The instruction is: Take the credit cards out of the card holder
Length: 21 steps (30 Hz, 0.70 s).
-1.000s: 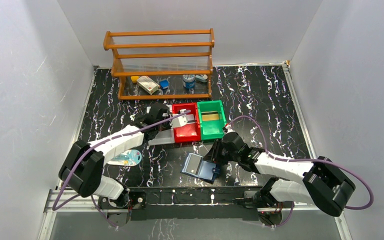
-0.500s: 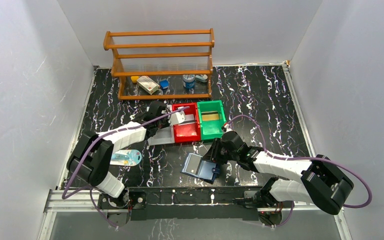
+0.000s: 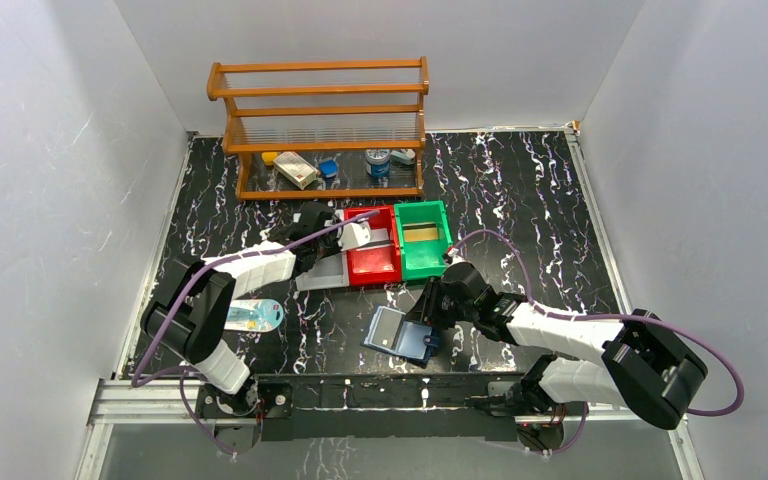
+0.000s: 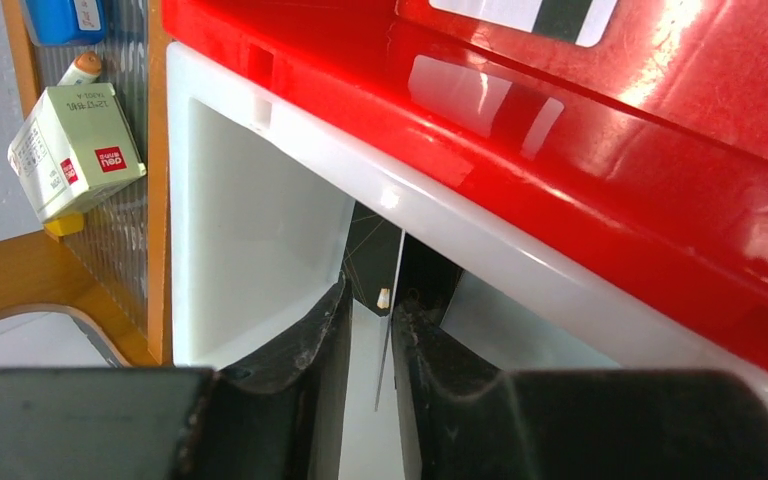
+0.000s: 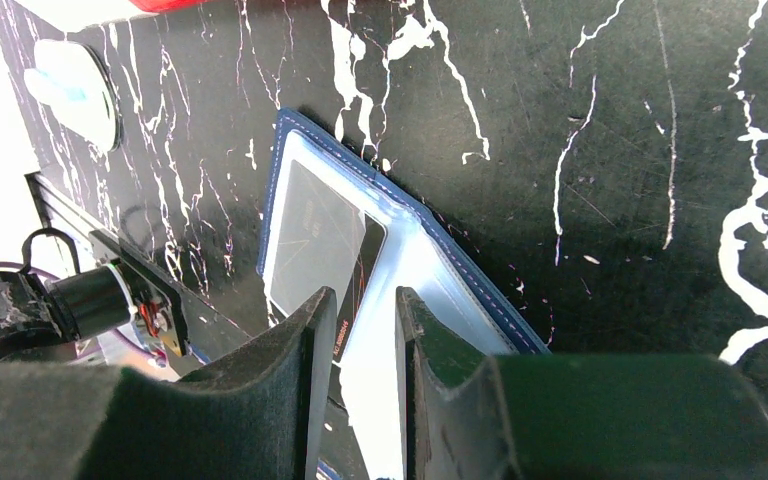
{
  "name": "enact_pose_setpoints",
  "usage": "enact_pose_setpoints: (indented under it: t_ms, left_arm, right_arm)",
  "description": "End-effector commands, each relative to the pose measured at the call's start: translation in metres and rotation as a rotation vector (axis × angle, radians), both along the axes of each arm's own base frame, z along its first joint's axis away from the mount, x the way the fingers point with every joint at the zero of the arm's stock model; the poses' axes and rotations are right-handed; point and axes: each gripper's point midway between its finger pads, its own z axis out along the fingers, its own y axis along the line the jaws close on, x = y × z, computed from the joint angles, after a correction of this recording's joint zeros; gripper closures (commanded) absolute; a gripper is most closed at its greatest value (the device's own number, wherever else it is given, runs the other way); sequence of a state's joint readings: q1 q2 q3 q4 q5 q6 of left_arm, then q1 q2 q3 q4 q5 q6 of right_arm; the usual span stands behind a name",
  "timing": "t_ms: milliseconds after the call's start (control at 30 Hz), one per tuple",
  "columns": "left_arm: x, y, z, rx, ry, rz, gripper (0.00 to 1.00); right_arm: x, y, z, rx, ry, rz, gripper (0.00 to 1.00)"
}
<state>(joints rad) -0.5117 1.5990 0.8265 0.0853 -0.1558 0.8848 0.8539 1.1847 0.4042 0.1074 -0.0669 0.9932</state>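
Left wrist view: red bin (image 4: 660, 150) cropped at top and right edges; striped card (image 4: 525, 12) inside it cropped at top. Print on pale box (image 4: 75, 150) too small to read. Right wrist view: near end of card holder (image 5: 415, 255) hidden behind right gripper (image 5: 363, 300); contact with it not determinable.
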Motion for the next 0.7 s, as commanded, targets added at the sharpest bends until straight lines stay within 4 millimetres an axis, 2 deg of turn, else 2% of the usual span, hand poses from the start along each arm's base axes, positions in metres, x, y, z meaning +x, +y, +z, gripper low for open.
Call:
enact_pose_setpoints:
  t_ms: [0, 167, 333, 667]
  left_arm:
    - [0.004, -0.002, 0.003, -0.030, -0.015, -0.001, 0.78]
    - [0.001, 0.001, -0.004, -0.027, 0.013, 0.007, 0.76]
    - [-0.001, 0.009, -0.013, 0.002, 0.038, 0.029, 0.69]
    - [0.003, 0.014, -0.016, 0.007, 0.036, 0.058, 0.62]
  right_arm:
    - [0.009, 0.012, 0.022, 0.048, -0.051, 0.013, 0.63]
    - [0.009, 0.011, 0.021, 0.045, -0.048, 0.013, 0.63]
    - [0.009, 0.012, 0.021, 0.046, -0.049, 0.016, 0.63]
    - [0.006, 0.012, 0.023, 0.050, -0.044, 0.026, 0.63]
